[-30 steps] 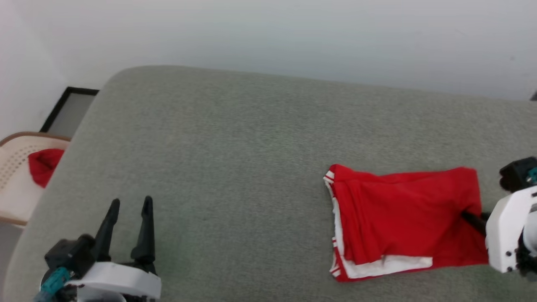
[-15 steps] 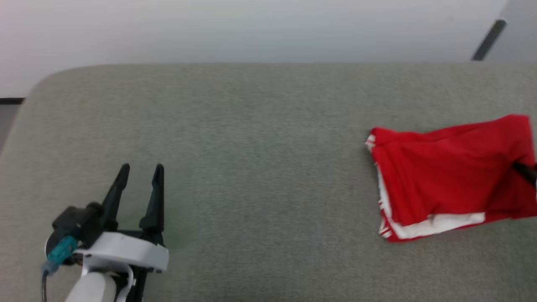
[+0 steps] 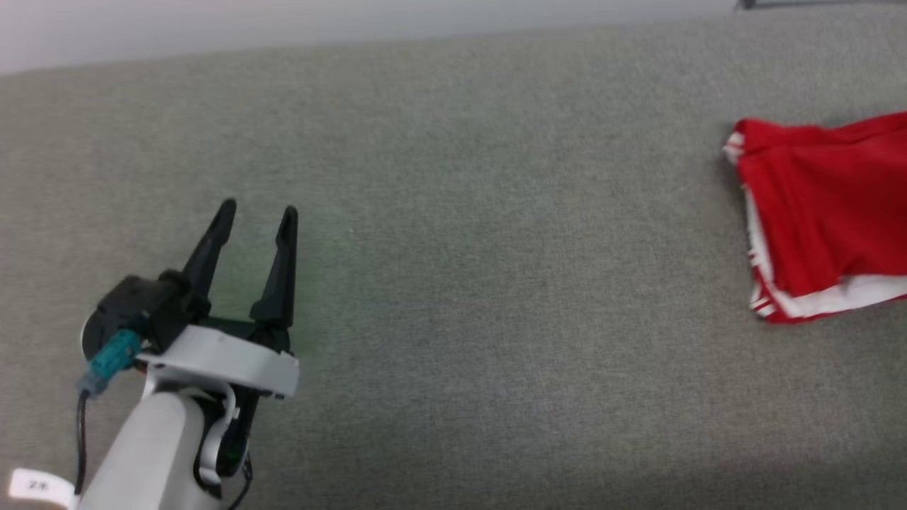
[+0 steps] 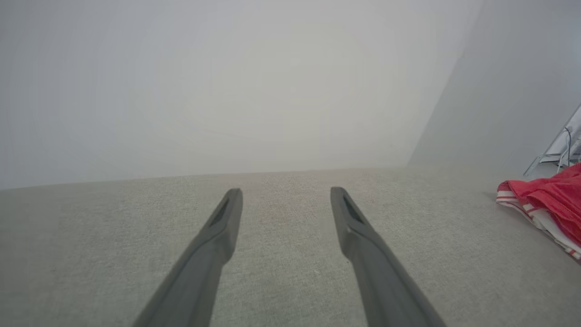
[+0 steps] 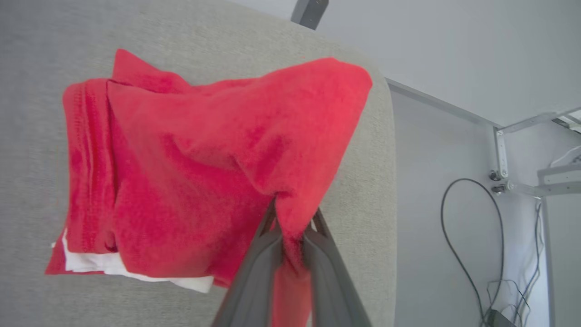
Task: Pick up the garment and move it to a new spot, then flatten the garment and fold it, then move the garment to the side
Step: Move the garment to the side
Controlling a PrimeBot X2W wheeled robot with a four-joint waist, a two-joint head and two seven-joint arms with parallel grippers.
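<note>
- Two hands, one busy: the right hand (image 5: 294, 225) is clenched on the middle of the right edge of the folded red jersey shirt with white striped sleeve trim (image 5: 204, 168), lifting that edge.
- The shirt rests at the right end of the grey fabric-covered counter (image 3: 496, 283), close to its rounded edge.
- The left hand (image 3: 258, 209) hangs released, fingers spread, over bare counter. The shirt lies well apart to its right, long axis running left to right, so the right arm is by far the nearer.
- Against a second ago the whole head view has shifted, so the camera turned. The shirt now sits cut off at that view's right edge, its fold unchanged.
</note>
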